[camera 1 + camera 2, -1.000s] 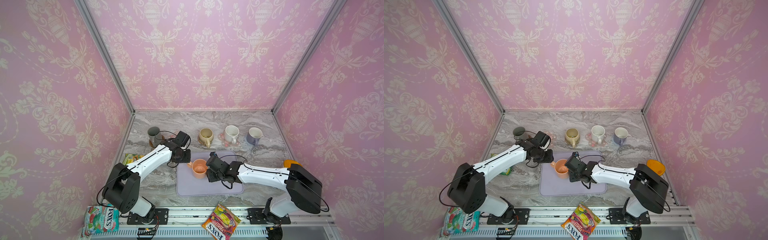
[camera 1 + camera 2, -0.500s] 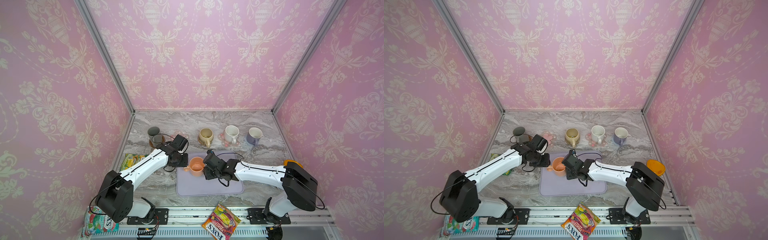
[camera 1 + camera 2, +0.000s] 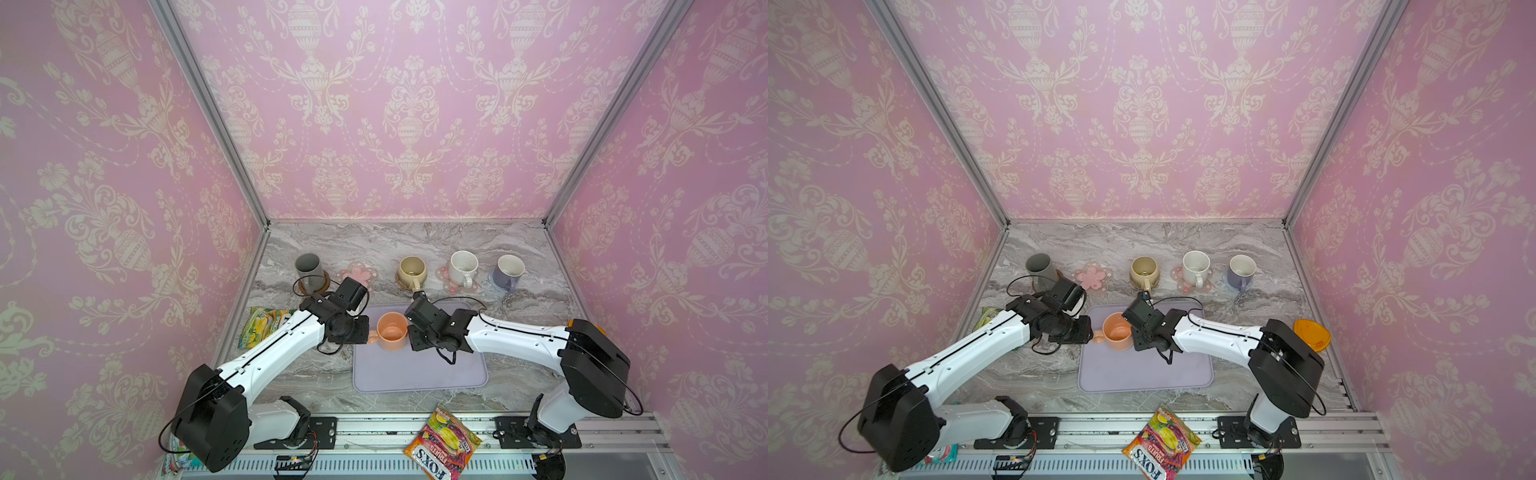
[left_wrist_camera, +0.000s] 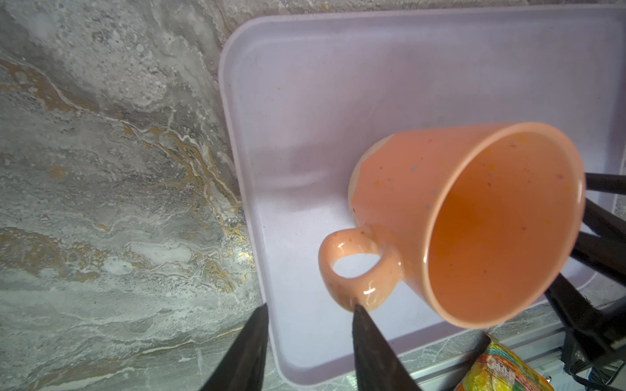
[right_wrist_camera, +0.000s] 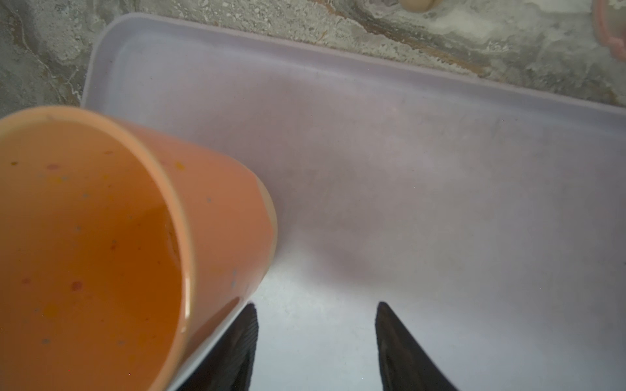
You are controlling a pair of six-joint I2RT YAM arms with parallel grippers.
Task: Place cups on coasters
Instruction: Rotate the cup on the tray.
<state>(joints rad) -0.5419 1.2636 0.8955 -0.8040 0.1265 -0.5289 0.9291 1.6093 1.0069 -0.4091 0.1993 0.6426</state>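
peach mug [image 3: 391,331]: glossy, orange inside, fine coloured speckles, upright | loc: lavender tray [image 3: 419,374], far-left corner, handle toward left hand [image 4: 310,306] | left hand: jaws apart, empty, one tip at handle | right hand [image 5: 316,304]: jaws apart, empty, beside mug

Grey marble-veined tabletop [image 3: 415,245]. Lavender tray [image 3: 419,374] flat at near centre. Five coasters in a far row, left to right: brown disc [image 3: 326,281], pink-flower coaster [image 3: 358,275], woven rattan round [image 3: 400,284], second pink-flower coaster [image 3: 444,276], pale blue knitted round [image 3: 494,282]. Yellow-green snack packet [image 3: 262,328] at left edge; orange-lidded container [image 3: 1311,333] at right edge
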